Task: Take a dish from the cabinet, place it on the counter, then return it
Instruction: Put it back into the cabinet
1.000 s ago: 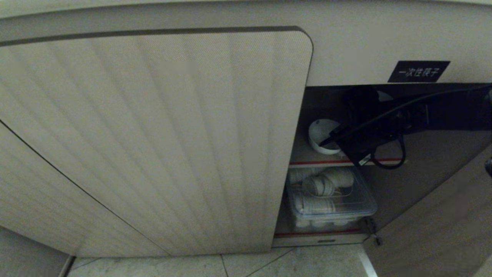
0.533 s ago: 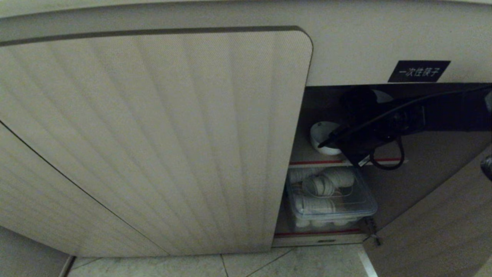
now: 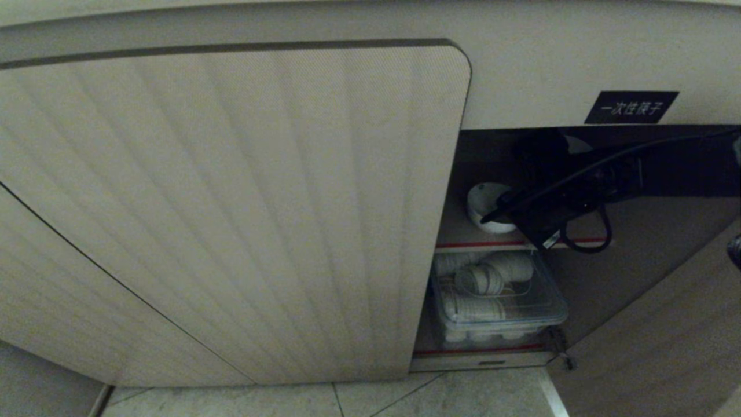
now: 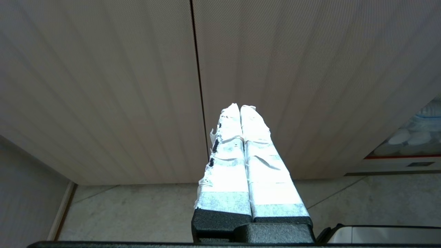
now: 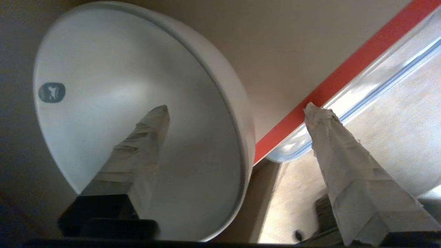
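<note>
The cabinet (image 3: pixel 579 69) stands open on the side where the right pincer (image 5: pixel 237 110) reaches in; its ribbed door (image 3: pixel 231 214) fills the rest of the head view. The red-edged shelf (image 5: pixel 344 69) runs just under the pincer. Below that shelf, well beneath the pincer, sits a clear lidded box (image 3: pixel 498 301) of stacked white ware.

The dish (image 5: pixel 137 103) rests on the shelf, its wall between the spread fingers (image 5: pixel 144 144): one finger inside the bowl, the other outside past the rim. The pincer is wide open and grips nothing.

The risk, as I judge it, lies in drawing back. The inner finger could catch the rim and drag the dish toward the shelf edge, tipping it onto the box below. A sideways pull would cause that; the arm's cable (image 3: pixel 579 231) hanging near the shelf lip could also snag.

The left pincer (image 4: pixel 241 113) is parked outside, fingers pressed together, empty.
</note>
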